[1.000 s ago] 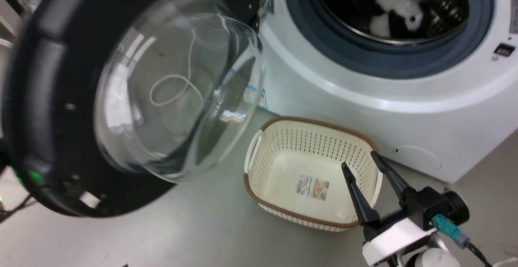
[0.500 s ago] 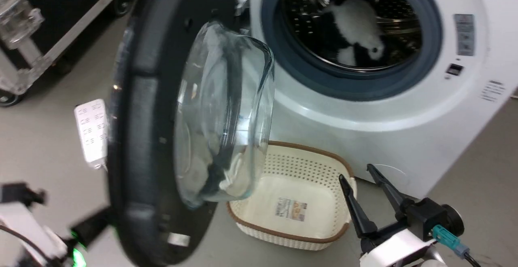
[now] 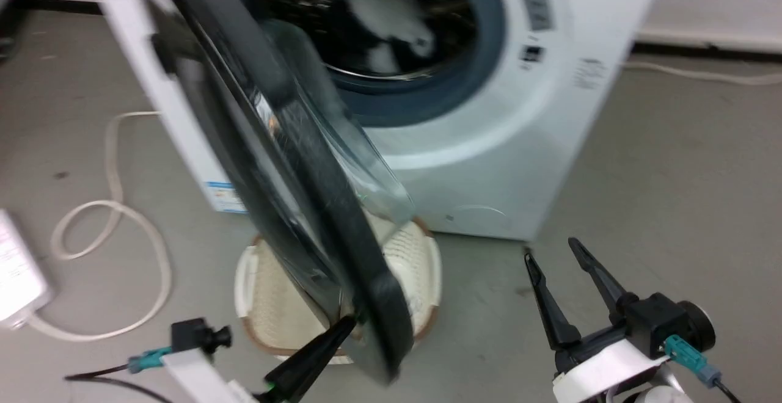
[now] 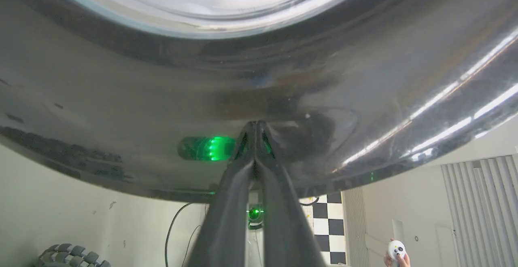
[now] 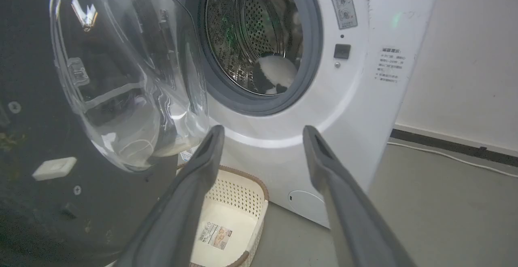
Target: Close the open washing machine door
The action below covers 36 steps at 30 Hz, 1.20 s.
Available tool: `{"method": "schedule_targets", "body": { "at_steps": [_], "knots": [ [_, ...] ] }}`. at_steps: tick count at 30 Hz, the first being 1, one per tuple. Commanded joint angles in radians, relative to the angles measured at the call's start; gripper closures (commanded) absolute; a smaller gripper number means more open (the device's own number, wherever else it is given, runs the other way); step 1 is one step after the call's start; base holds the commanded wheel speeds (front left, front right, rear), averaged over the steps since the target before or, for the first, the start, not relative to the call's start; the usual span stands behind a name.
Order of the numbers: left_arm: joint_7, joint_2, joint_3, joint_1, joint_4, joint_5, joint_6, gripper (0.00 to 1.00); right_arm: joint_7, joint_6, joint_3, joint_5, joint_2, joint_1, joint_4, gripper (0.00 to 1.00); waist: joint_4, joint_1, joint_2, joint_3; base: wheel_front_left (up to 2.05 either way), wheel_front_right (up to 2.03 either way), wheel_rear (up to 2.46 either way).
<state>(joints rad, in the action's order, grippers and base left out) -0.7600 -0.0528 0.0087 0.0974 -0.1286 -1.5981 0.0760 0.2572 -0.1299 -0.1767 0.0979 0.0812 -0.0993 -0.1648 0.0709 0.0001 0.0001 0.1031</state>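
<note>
Door position: the washing machine door (image 3: 360,256) is swung part of the way, edge-on in the head view and tilted. Its lower edge is over the basket (image 3: 427,268), clear of the washing machine (image 3: 489,146).
Left gripper (image 4: 255,123): 2 fingers are pressed together with nothing between them, tips touching the door's outer rim.
Right gripper (image 3: 551,249): fingers are spread wide and empty, above the floor and apart from the machine.
Left wrist view: glossy black rim with streaked reflections and a green glow. A person's hand (image 4: 398,258) is at the lower right.
Right wrist view: the door's inner side with its bulging clear glass bowl, the perforated steel drum (image 5: 251,28), the grey rubber ring (image 5: 313,36), and a black-and-white soft thing (image 5: 275,73) inside.
Head view: a pale cable (image 3: 110,159) is looped on the grey floor.
Basket: cream plastic, perforated, with a brown rim.
</note>
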Motion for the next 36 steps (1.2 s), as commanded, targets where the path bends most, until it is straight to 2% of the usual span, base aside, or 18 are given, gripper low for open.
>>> {"method": "schedule_targets", "body": {
  "at_steps": [1, 8, 16, 20, 21, 27, 34, 35, 36],
  "knots": [
    [0.058, 0.002, -0.043, -0.040, 0.026, -0.011, 0.020, 1.00, 0.004, -0.001, 0.003, -0.002, 0.005, -0.016, 0.007, 0.00, -0.108, -0.0001, -0.0001, 0.062, 0.00, 0.00, 0.00],
    [0.256, 0.002, -0.134, -0.203, 0.121, -0.031, 0.050, 1.00, 0.004, -0.001, 0.020, -0.003, 0.002, -0.030, 0.024, 0.00, -0.237, -0.0001, -0.0001, 0.139, 0.00, 0.00, 0.00],
    [0.493, 0.003, -0.229, -0.476, 0.245, -0.030, 0.054, 1.00, 0.004, -0.001, 0.027, 0.001, -0.012, -0.046, 0.031, 0.00, -0.324, -0.0001, -0.0001, 0.199, 0.00, 0.00, 0.00],
    [0.649, 0.003, -0.256, -0.621, 0.353, -0.070, 0.054, 1.00, 0.005, -0.001, 0.017, 0.006, -0.020, -0.061, 0.030, 0.00, -0.348, -0.0001, -0.0001, 0.214, 0.00, 0.00, 0.00],
    [0.742, 0.003, -0.272, -0.711, 0.428, -0.110, 0.054, 1.00, 0.005, -0.001, 0.009, 0.008, -0.024, -0.070, 0.026, 0.00, -0.357, -0.0001, -0.0001, 0.219, 0.00, 0.00, 0.00],
    [0.787, 0.003, -0.320, -0.770, 0.476, -0.117, 0.055, 1.00, 0.005, -0.001, 0.014, 0.012, -0.029, -0.073, 0.023, 0.00, -0.333, -0.0001, -0.0001, 0.207, 0.00, 0.00, 0.00],
    [0.766, -0.007, -0.356, -0.669, 0.412, -0.051, 0.055, 1.00, 0.005, -0.001, 0.028, 0.003, -0.030, -0.055, 0.019, 0.00, -0.263, -0.0001, -0.0001, 0.152, 0.00, 0.00, 0.00],
    [0.766, -0.035, -0.381, -0.615, 0.365, 0.002, 0.055, 0.84, 0.005, -0.001, 0.040, -0.001, -0.029, -0.045, 0.021, 0.00, -0.230, -0.0001, -0.0001, 0.127, 0.00, 0.00, 0.00],
    [0.766, -0.035, -0.381, -0.615, 0.365, 0.002, 0.055, 0.84, 0.005, -0.001, 0.040, -0.001, -0.029, -0.045, 0.021, 0.00, -0.230, -0.0001, -0.0001, 0.127, 0.00, 0.00, 0.00]
  ]
}}
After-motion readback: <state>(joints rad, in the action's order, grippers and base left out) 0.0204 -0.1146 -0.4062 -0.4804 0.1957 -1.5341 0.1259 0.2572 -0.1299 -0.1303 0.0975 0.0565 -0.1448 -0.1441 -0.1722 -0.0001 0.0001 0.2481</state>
